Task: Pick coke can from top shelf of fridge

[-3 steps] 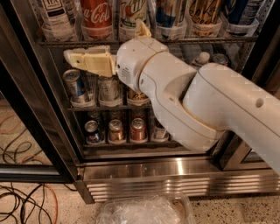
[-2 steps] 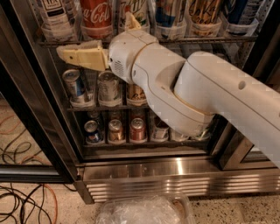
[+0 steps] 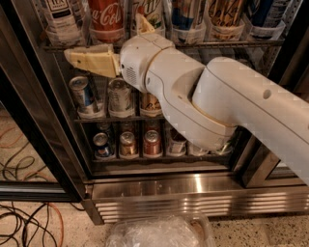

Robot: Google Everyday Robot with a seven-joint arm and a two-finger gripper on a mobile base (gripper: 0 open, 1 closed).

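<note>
The red coke can [image 3: 106, 19] with white script stands in a clear holder on the top shelf [image 3: 241, 43] of the fridge [image 3: 193, 190], second from the left. Its lid is cut off by the top edge of the view. My gripper [image 3: 90, 61] is cream-coloured and points into the fridge. It sits at the shelf's front rail, one finger to the lower left of the coke can's base and the other to its right, in front of the cans one rack down. The white arm [image 3: 222, 101] reaches in from the right and hides much of the middle racks.
Other cans and bottles flank the coke can on the top shelf: a white-labelled bottle [image 3: 60, 19] to the left, a gold-orange can [image 3: 224, 14] further to the right. Lower racks hold several cans [image 3: 84, 96]. The black door frame [image 3: 36, 120] stands left. Cables [image 3: 24, 226] and a plastic-wrapped object [image 3: 159, 231] lie on the floor.
My gripper has moved left along the front of the fridge, and now has its open fingers either side of the coke can's base. The arm has swung further across the racks.
</note>
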